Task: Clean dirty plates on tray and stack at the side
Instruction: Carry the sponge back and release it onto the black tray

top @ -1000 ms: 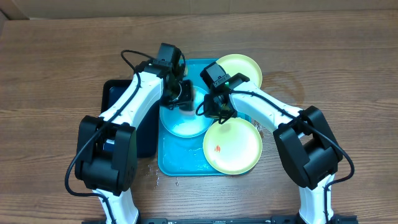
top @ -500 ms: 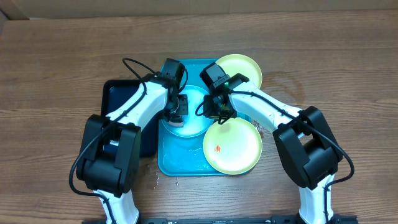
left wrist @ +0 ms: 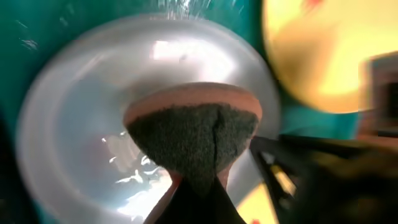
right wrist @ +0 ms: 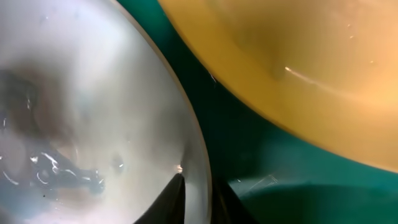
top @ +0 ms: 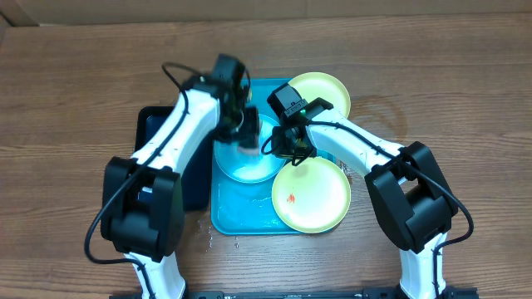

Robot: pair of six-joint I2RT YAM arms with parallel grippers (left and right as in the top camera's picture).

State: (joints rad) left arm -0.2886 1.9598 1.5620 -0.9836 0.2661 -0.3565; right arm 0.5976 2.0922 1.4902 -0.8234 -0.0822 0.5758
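Overhead. The tray (top: 241,218) lies mid-table (top: 75,75), with a black tray (top: 156,124) touching its 9 o'clock side. The light blue plate (top: 237,166) sits in the tray's 10 o'clock part. The near yellow-green plate (top: 320,199), which has a red smear (top: 291,198), overhangs the rim at 4 o'clock. The far yellow-green plate (top: 326,90) hangs over the 1 o'clock corner. The left gripper (top: 246,137) is motion-blurred over the blue plate's 12 o'clock part. The right gripper (top: 287,148) is at that plate's 3 o'clock edge.

Left wrist. My left gripper (left wrist: 196,186) is clamped on a sponge (left wrist: 196,140), dark scouring face toward the camera and orange backing behind it. The sponge is over the wet bowl of the light blue plate (left wrist: 62,143). I can't tell whether it touches. A yellow-green plate (left wrist: 317,56) shows at 2 o'clock, blurred.

Right wrist. My right gripper (right wrist: 198,196) has one finger on each side of the light blue plate's (right wrist: 81,112) rim, not yet pinching it. Wet tray (right wrist: 249,155) floor lies between that rim and a yellow-green plate (right wrist: 298,74) at 1 o'clock.
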